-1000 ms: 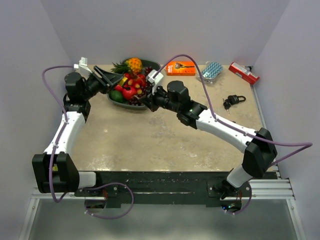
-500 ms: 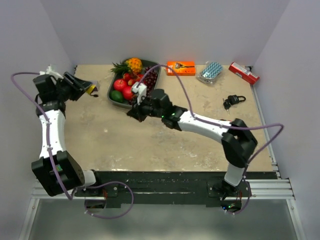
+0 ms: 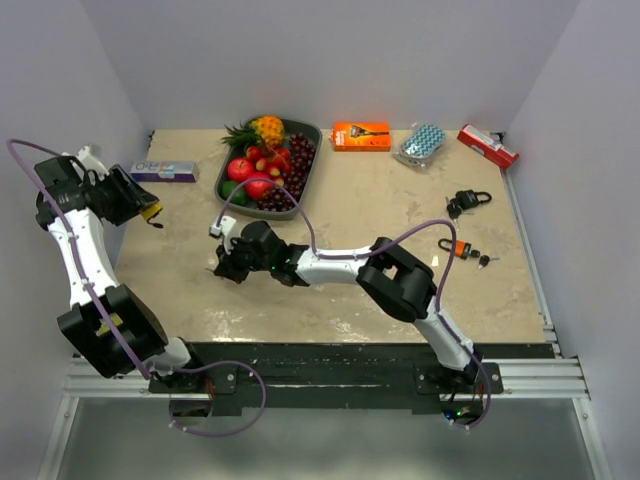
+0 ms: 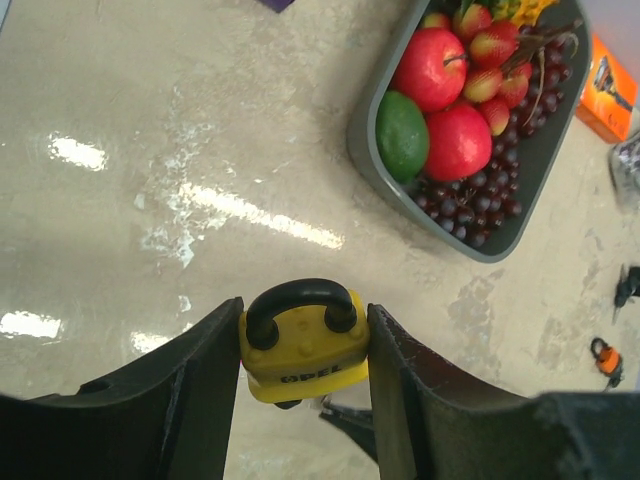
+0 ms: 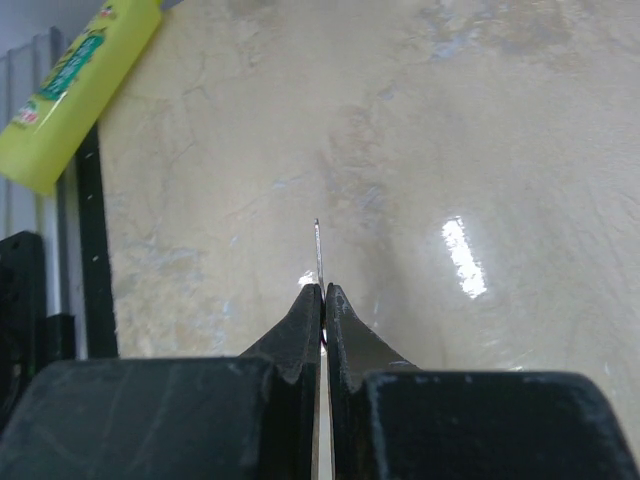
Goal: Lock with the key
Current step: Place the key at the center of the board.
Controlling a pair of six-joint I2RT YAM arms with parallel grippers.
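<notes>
Far left: left hand [image 4: 305, 330] clamped on yellow padlock [image 4: 303, 355], shackle pointing back toward wrist, held above table [image 3: 400, 190]. To its right, across a gap: right hand [image 5: 322, 292], arm stretched leftward, pinched shut on key [image 5: 318, 250], thin blade edge-on, jutting straight past fingertips. Padlock lies left of key, slightly farther back; hands well apart. Keyhole not visible.

Yellow padlock [image 4: 303, 345] clamped between the jaws — fruit tray [image 4: 362, 140] beyond on the table [image 4: 150, 150].
</notes>
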